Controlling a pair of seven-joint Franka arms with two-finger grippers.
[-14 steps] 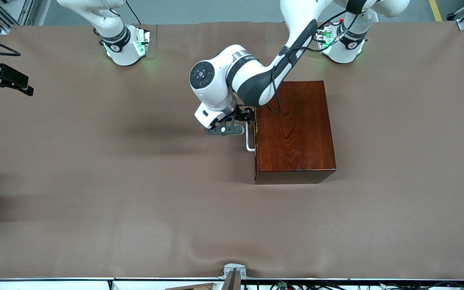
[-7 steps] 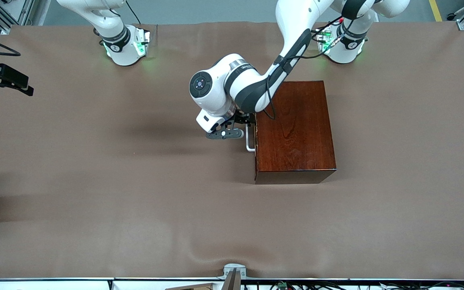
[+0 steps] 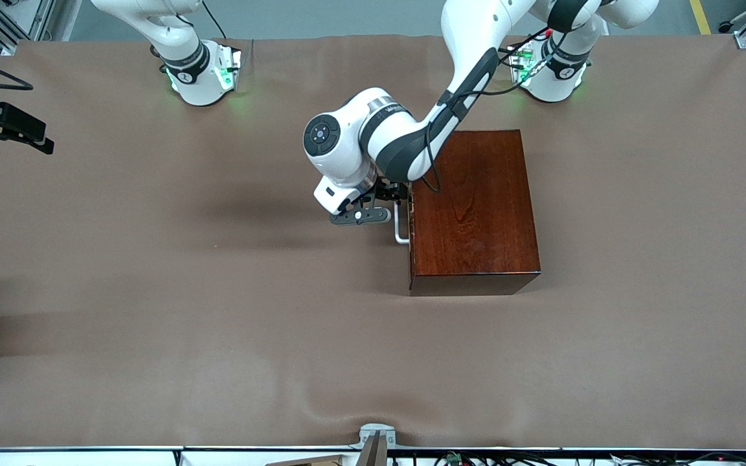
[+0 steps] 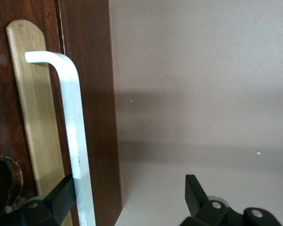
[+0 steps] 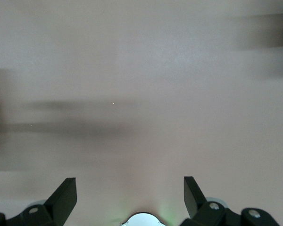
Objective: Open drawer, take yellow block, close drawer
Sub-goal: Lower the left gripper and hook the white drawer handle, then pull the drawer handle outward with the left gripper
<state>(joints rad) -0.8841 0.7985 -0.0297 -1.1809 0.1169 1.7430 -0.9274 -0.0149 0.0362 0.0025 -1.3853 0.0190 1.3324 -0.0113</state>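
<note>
The mahogany box [image 3: 470, 213] stands on the table toward the left arm's end. Its drawer is shut; the front panel [image 4: 92, 94] faces the right arm's end and carries the white bar handle [image 3: 400, 226]. My left gripper [image 3: 391, 200] is open at the handle. In the left wrist view the handle [image 4: 73, 132] runs just in front of one of the fingers [image 4: 61, 195], inside the open left gripper [image 4: 129, 193]. The yellow block is hidden. My right gripper [image 5: 129, 195] is open and empty over bare cloth, at the left edge of the front view; that arm waits.
Brown cloth [image 3: 217, 291] covers the whole table. The right arm's base [image 3: 201, 74] and the left arm's base [image 3: 554, 74] stand along the edge farthest from the front camera. My black right gripper [image 3: 4, 126] overhangs the right arm's end.
My left gripper has moved down slightly at the handle, and the left forearm has swung a little. The drawer has stayed shut.
</note>
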